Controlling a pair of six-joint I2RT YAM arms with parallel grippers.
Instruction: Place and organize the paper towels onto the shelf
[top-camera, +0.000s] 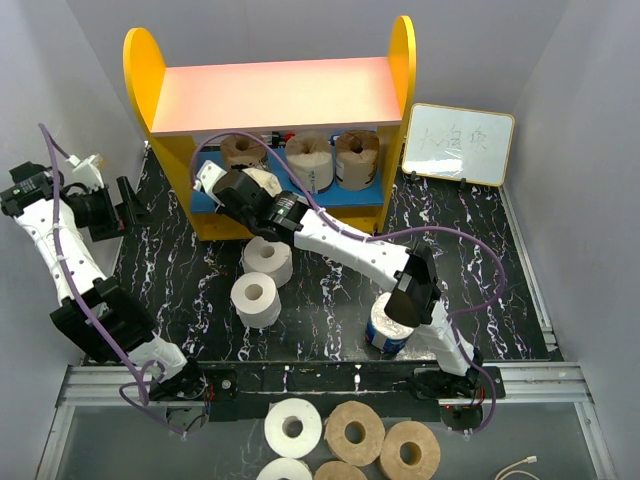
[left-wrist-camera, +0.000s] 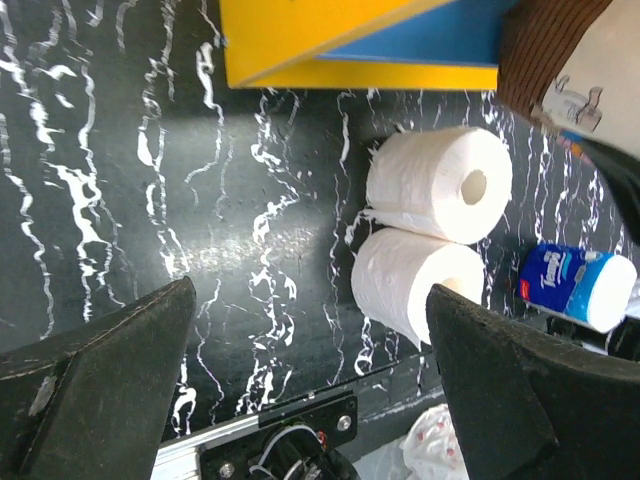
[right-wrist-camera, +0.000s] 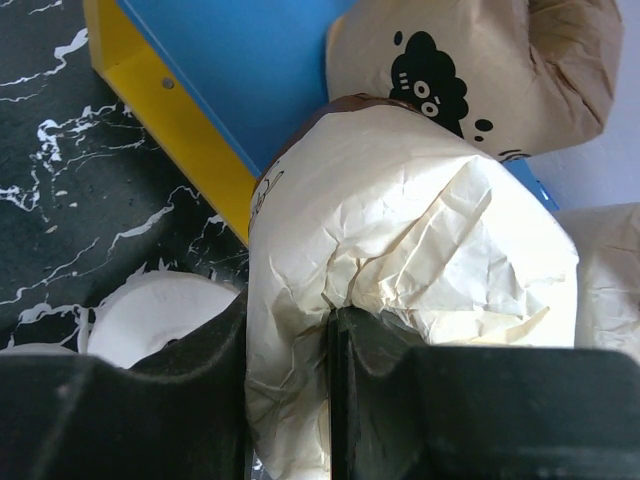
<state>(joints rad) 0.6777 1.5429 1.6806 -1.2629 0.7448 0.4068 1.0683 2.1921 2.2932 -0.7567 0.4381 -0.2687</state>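
The right hand (right-wrist-camera: 285, 325) is clamped on a cream-wrapped roll (right-wrist-camera: 400, 230), holding it at the front edge of the blue lower board (right-wrist-camera: 240, 70) of the shelf (top-camera: 150, 70), left of centre in the overhead view. Behind it, under the pink top board (top-camera: 275, 90), three tan rolls (top-camera: 308, 158) sit in a row on that lower board. In front of the shelf, two white rolls (top-camera: 267, 258) lie touching each other on the black marbled table (top-camera: 190, 290). A blue-wrapped roll (top-camera: 383, 332) sits to their lower right, partly behind the right arm. The left hand (left-wrist-camera: 310, 300) hangs at the left edge of the overhead frame with its fingers spread wide, holding nothing. A whiteboard (top-camera: 460, 143) leans at the upper right.
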